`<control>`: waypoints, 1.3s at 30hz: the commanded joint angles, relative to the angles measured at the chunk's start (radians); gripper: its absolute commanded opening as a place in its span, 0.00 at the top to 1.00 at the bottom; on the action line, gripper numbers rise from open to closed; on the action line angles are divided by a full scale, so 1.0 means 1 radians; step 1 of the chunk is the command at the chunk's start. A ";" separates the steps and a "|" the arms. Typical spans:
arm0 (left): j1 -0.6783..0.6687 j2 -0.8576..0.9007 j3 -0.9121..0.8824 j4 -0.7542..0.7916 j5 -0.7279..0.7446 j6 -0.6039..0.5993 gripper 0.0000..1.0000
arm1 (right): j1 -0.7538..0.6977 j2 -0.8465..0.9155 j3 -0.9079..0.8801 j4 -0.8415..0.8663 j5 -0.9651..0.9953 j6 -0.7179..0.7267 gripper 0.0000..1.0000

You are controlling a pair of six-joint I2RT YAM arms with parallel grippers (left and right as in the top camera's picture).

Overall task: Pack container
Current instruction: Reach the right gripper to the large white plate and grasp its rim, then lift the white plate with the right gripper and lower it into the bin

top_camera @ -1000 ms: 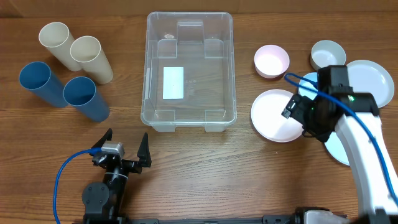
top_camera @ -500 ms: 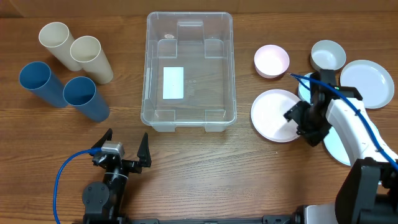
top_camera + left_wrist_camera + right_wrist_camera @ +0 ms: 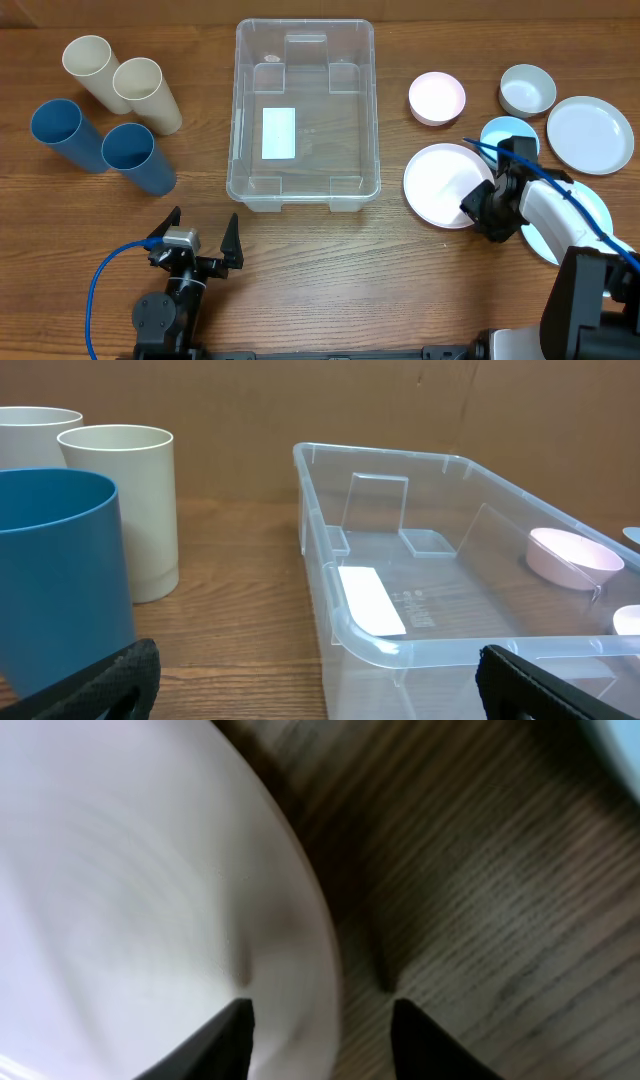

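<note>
The clear plastic container stands at the table's middle, empty, with a white label on its bottom; it also shows in the left wrist view. My right gripper is low at the right rim of a large white plate. In the right wrist view the open fingers straddle the plate's rim, one finger over the plate, one over the wood. My left gripper is open and empty near the front edge, in front of the container's left corner.
Two cream cups and two blue cups stand at the left. At the right are a pink bowl, a small white bowl, a white plate, a blue bowl and a pale blue plate under the right arm.
My right arm has swung down and forward, bringing the gripper lower onto the right rim of the large white plate. The left arm has not moved.
</note>
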 commanded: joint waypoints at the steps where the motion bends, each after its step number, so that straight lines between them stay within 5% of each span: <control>1: 0.010 -0.008 -0.003 -0.002 0.011 0.008 0.00 | -0.003 0.006 -0.043 0.039 -0.004 -0.004 0.62; 9: 0.010 -0.008 -0.003 -0.002 0.010 0.008 0.00 | -0.003 0.007 -0.059 0.060 -0.011 -0.004 0.96; 15: 0.010 -0.008 -0.003 -0.002 0.010 0.008 0.00 | -0.003 0.002 -0.023 0.010 -0.010 -0.006 0.96; 29: 0.010 -0.008 -0.003 -0.002 0.011 0.008 0.00 | 0.000 -0.172 0.374 -0.386 -0.010 -0.141 0.96; 39: 0.010 -0.008 -0.003 -0.002 0.011 0.008 0.00 | 0.108 -0.222 0.532 -0.350 -0.063 -0.268 0.96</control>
